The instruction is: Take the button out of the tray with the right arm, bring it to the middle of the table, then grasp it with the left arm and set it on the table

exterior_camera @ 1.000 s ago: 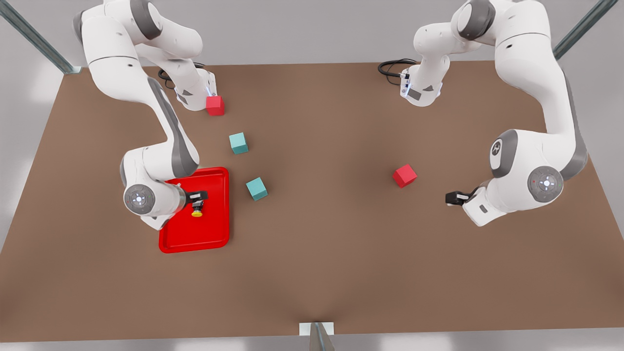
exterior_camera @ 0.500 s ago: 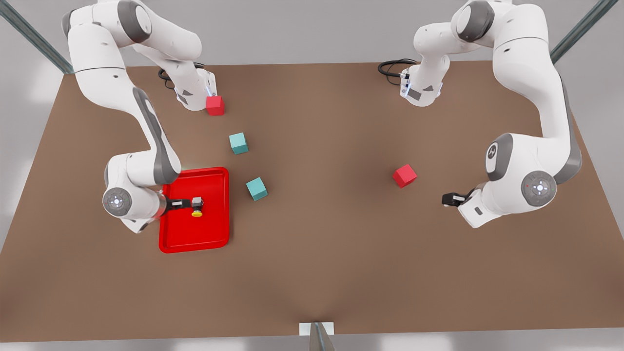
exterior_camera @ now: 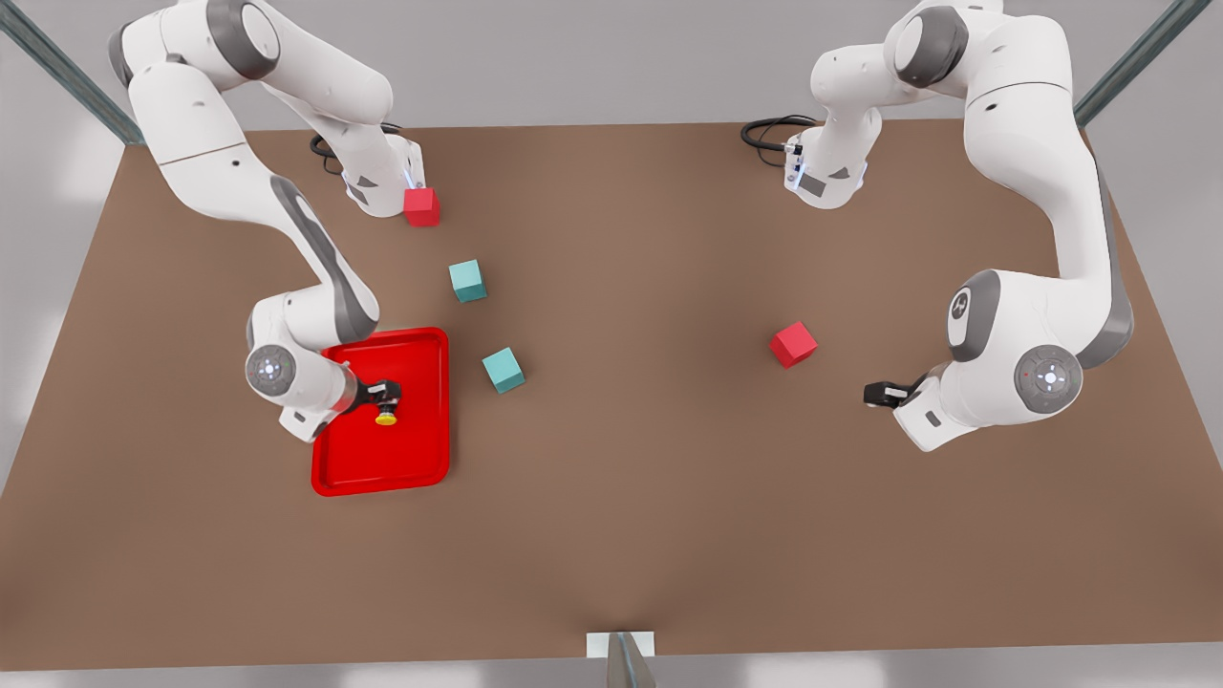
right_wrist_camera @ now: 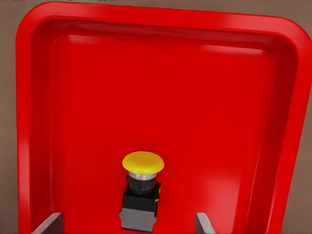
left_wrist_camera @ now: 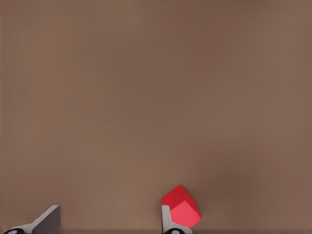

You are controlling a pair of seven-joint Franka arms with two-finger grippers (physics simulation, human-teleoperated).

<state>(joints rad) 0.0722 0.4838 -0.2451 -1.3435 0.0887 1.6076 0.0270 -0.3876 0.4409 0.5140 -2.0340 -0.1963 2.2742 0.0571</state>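
The button (right_wrist_camera: 141,187) sits in the red tray (right_wrist_camera: 161,87), its yellow cap (exterior_camera: 386,418) past its grey-black body. My right gripper (right_wrist_camera: 127,225) is open, its two fingertips (right_wrist_camera: 51,223) spread to either side of the button's body and apart from it. In the front view that gripper (exterior_camera: 383,392) hangs over the tray (exterior_camera: 420,449) at the front view's left. My left gripper (exterior_camera: 874,394) waits open low over the brown table (exterior_camera: 631,497) at the front view's right, its fingertips (left_wrist_camera: 48,219) holding nothing.
A red cube (exterior_camera: 793,344) lies just beyond the left gripper and shows again (left_wrist_camera: 181,207) past one fingertip. Two teal cubes (exterior_camera: 503,370) (exterior_camera: 467,281) lie beside the tray. Another red cube (exterior_camera: 421,206) rests by the right arm's base.
The right arm's wrist swung out toward the front view's left, then came back, so its gripper is over the button again. The left arm's elbow shifted slightly.
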